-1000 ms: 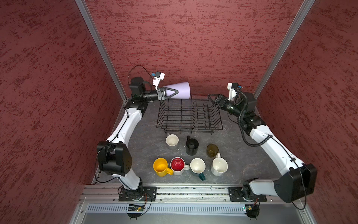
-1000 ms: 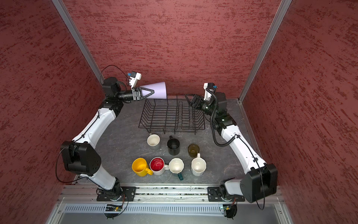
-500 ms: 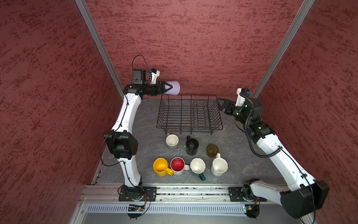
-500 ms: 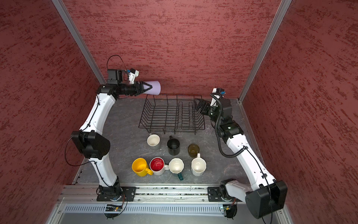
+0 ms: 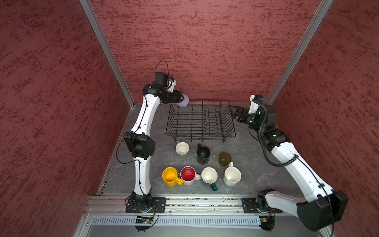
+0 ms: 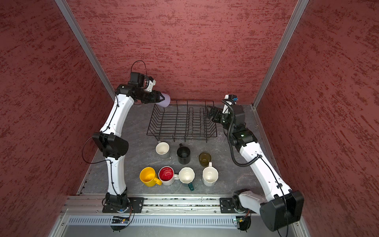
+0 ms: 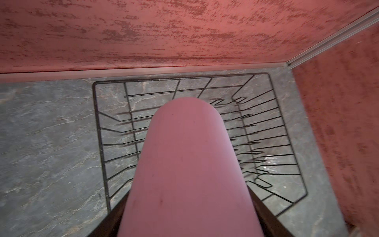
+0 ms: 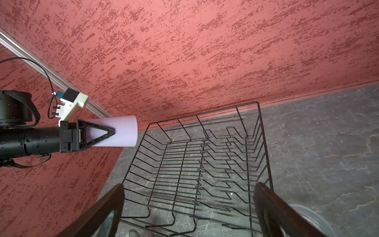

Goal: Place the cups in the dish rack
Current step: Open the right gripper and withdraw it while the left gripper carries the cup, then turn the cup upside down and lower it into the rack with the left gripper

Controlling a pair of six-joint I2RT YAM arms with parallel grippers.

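My left gripper [image 5: 178, 99] is shut on the lavender cup [image 5: 184, 102], which hangs on its side over the far left corner of the black wire dish rack [image 5: 202, 100]. In the left wrist view the cup [image 7: 184, 164] fills the middle, with a dark finger on either side and the rack [image 7: 94, 88] beneath. My right gripper [image 5: 235, 111] stands open and empty at the rack's right end. The rack holds nothing. Several cups stand in front of it: grey [image 5: 182, 148], black [image 5: 203, 153], amber glass [image 5: 224, 159], yellow [image 5: 170, 176], red-inside [image 5: 188, 175], dark teal [image 5: 209, 175], white [image 5: 232, 176].
A clear glass [image 6: 220, 136] lies on the grey tabletop just right of the rack, below my right wrist. Red walls close the cell behind and on both sides, close to the rack's far rim. A metal rail [image 5: 205, 202] runs along the front.
My left arm has drawn the lavender cup well down, to the rack's far left corner. My right gripper has pulled back to the right and opened wider.
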